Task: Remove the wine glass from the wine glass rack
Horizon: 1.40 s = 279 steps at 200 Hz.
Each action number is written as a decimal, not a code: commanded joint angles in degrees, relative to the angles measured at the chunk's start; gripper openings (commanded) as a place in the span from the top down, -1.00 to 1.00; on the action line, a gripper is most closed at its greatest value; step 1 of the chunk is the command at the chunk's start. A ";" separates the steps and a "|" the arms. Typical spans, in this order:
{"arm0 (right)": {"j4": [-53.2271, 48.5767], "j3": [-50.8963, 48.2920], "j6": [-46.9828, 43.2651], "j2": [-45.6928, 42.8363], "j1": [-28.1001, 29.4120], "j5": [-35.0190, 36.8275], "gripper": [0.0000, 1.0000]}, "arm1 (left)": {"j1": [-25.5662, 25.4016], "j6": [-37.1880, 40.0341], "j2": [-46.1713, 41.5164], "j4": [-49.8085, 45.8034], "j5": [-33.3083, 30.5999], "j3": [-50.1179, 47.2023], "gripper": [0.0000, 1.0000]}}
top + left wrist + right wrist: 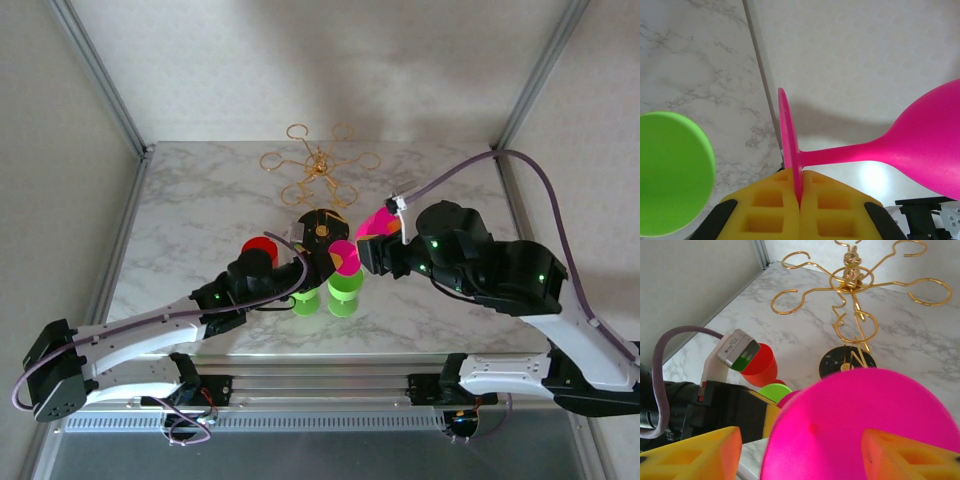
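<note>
The pink wine glass (376, 224) is off the gold wine glass rack (320, 165) and lies on its side in the air in front of it. My left gripper (800, 172) is shut on the rim of the glass's flat foot (789, 135), and the stem runs right to the bowl (925, 140). My right gripper (801, 440) is open around the bowl (855, 405). Its left finger (705, 450) stands clear of the bowl and its right finger (900, 455) lies against it. The rack's looped arms (852, 275) hold nothing.
Two green glasses (346, 285) (307, 300) stand on the marble table (200, 210) just below the grippers. A red one (260, 248) stands by my left wrist. The rack's round black base (322, 225) is right behind them. Walls close in the table at the back and sides.
</note>
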 commanded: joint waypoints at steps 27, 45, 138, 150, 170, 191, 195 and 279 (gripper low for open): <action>1.89 -0.73 0.18 0.60 -0.82 -3.16 0.13 | 0.30 1.31 -1.18 -0.30 -1.28 0.49 1.00; 1.99 -1.10 0.32 0.63 -0.96 -3.29 0.33 | 0.29 1.30 -1.08 -0.30 -1.39 0.66 1.00; 1.95 -3.13 0.98 0.36 -1.43 -4.42 1.00 | 0.49 1.68 -0.62 -2.14 -2.66 2.07 1.00; 1.87 -3.17 0.97 0.13 -1.47 -3.94 1.00 | 0.49 1.59 -0.60 -2.48 -2.96 2.33 0.93; 1.19 -3.21 0.86 -0.21 -1.43 -2.91 1.00 | 0.48 1.77 -0.75 -2.86 -3.51 2.86 0.82; 0.30 -2.87 0.56 -0.50 -1.51 -1.52 1.00 | 0.48 2.25 -0.69 -4.03 -4.01 3.73 0.76; 0.03 -2.74 0.48 -0.55 -1.50 -1.19 1.00 | 0.49 2.36 -0.62 -4.24 -4.03 3.96 0.75; -6.35 -3.70 1.34 -1.30 -4.11 5.72 1.00 | 0.25 6.10 -0.90 -14.02 -7.84 9.04 0.63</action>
